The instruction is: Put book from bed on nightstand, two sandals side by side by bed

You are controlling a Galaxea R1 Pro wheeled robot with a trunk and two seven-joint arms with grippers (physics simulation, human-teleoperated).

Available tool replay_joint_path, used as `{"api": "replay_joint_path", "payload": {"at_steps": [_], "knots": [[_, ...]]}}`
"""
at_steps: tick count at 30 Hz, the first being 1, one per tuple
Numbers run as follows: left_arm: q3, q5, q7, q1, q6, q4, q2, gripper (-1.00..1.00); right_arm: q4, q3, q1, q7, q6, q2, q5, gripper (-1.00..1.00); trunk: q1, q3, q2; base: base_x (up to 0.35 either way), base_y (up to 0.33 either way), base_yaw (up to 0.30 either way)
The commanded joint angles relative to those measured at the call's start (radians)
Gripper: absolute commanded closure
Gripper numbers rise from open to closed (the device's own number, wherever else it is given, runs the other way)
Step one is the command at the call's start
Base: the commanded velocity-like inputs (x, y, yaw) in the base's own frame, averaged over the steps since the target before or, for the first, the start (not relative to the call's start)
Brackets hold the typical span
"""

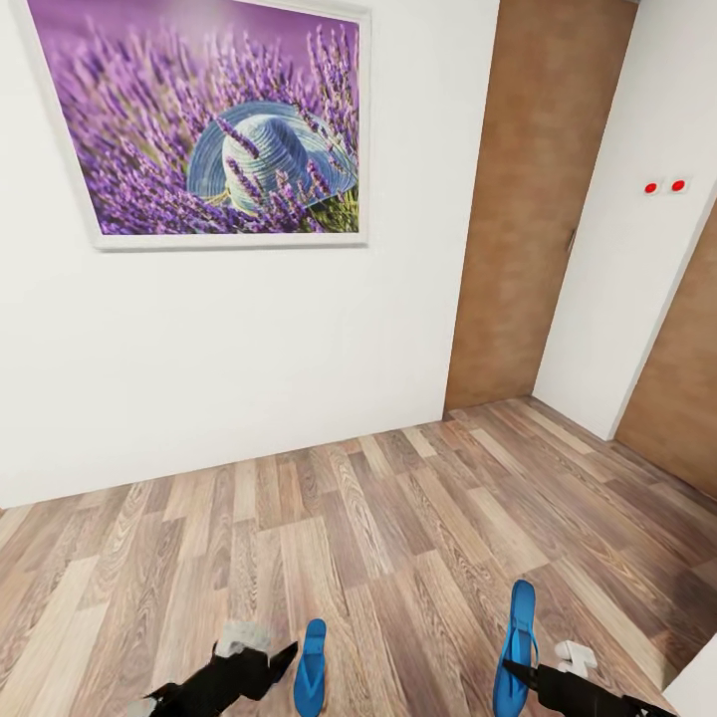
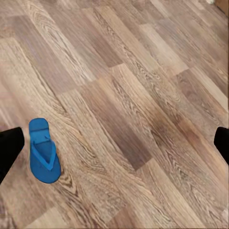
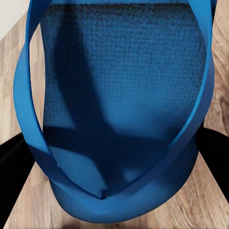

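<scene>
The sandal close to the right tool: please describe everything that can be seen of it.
The sandal is a bright blue flip-flop with a textured, foam-like footbed and thin straps meeting at a toe post. In the head view it lies lengthwise away from the robot over the wood-plank floor, its near end at the right tool. In the right wrist view it lies between the dark fingers, so the tool appears shut on it. It looks intact.

1. A blue sandal (image 3: pixel 119 109) is seen from very close, its textured footbed facing the camera.
2. Its thin straps (image 3: pixel 38 129) run down both sides and meet at the toe post.
3. The hand's dark fingers (image 3: pixel 14 167) flank the sandal.
4. Wood-plank floor (image 3: pixel 210 200) shows behind.
</scene>
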State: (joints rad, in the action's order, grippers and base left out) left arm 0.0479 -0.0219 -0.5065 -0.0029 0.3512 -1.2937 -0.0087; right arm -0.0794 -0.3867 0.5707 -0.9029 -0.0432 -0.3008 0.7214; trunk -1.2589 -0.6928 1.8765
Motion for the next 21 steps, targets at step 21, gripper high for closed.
{"api": "replay_joint_path", "payload": {"at_steps": [21], "knots": [[-0.087,-0.008,0.414,-0.383,0.423,0.354,-0.102,-1.0,-0.003,-0.009,0.001,-0.004,-0.006,0.005,0.007,1.0,0.0,-0.001,0.001,0.001,0.0,0.0]]}}
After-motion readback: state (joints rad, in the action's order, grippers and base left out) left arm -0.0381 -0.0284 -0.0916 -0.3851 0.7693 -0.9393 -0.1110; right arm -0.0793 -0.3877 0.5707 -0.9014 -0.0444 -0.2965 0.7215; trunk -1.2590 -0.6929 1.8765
